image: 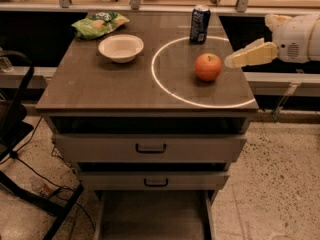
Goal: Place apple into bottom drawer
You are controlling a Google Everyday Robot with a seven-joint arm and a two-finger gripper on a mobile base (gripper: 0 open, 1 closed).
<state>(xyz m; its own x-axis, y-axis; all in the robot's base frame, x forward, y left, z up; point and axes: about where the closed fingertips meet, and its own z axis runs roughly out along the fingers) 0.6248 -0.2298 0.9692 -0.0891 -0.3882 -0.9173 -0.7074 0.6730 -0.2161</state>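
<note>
The orange-red apple point(208, 66) stands on the dark cabinet top point(100, 86), inside a white ring drawn on it. My gripper point(231, 60) comes in from the right at the cabinet's right edge, its pale fingertips just right of the apple and slightly above it, apart from it. It holds nothing. The bottom drawer point(152, 216) is pulled out below the two grey drawer fronts; its flat grey floor is bare.
A white bowl point(121, 47) and a green chip bag point(99, 24) sit at the back left of the top. A blue soda can point(200, 24) stands behind the apple. Two shut drawers with dark handles point(150, 148) face me. Dark chair legs and cables point(30, 184) lie at left.
</note>
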